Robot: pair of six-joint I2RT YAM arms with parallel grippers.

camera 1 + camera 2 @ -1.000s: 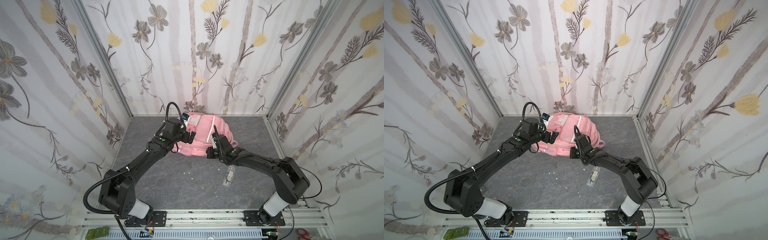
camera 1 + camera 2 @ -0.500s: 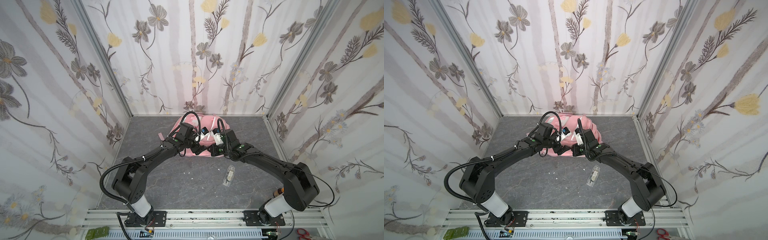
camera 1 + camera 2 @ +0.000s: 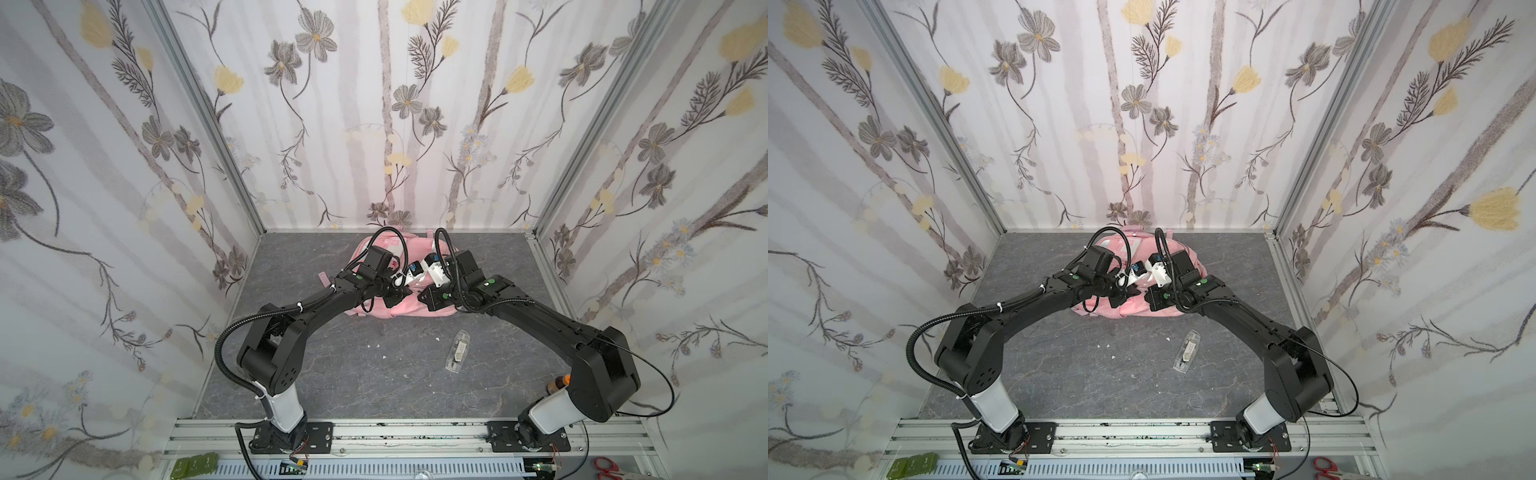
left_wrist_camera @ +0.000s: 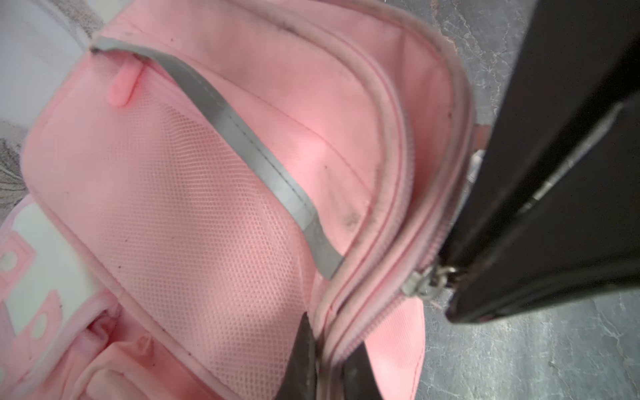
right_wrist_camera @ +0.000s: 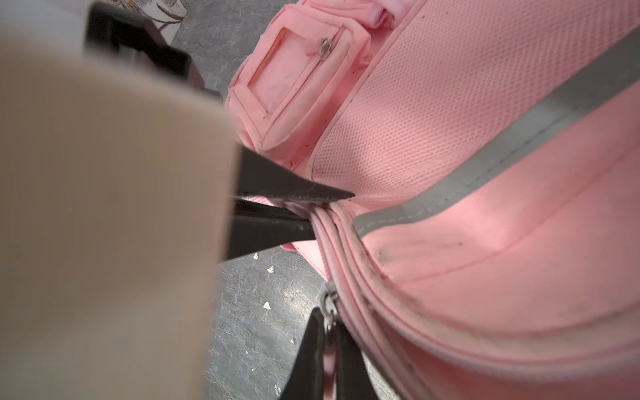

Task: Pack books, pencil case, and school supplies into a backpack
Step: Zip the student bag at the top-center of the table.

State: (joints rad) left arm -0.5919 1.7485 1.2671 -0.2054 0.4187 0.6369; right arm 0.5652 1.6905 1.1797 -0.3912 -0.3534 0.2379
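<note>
Lying at the back of the grey counter (image 3: 353, 382), close to the flowery back wall, is the big pink backpack (image 3: 399, 309). Both black arms lean in over it from the near side and meet above its front edge. The left claw (image 4: 330, 346) is pressed together on the backpack's thick pink edge, where the zipper runs. That edge sits pinched between its two dark fingers. Just beside that spot, on the same edge, the right claw (image 5: 329, 332) is squeezed tight on the little metal zipper pull (image 5: 329, 304). The two claws are very near each other. A shiny grey strip (image 4: 242, 138) runs across the pink mesh front of the backpack. A small square pocket (image 5: 294, 79) sits further along the bag. The small clear case (image 3: 457, 350), with whitish stuff inside, lies on the counter in front of the backpack. It is well apart from the bag and closer to the right arm. A few tiny white bits (image 3: 377, 345) lie on the counter near it
</note>
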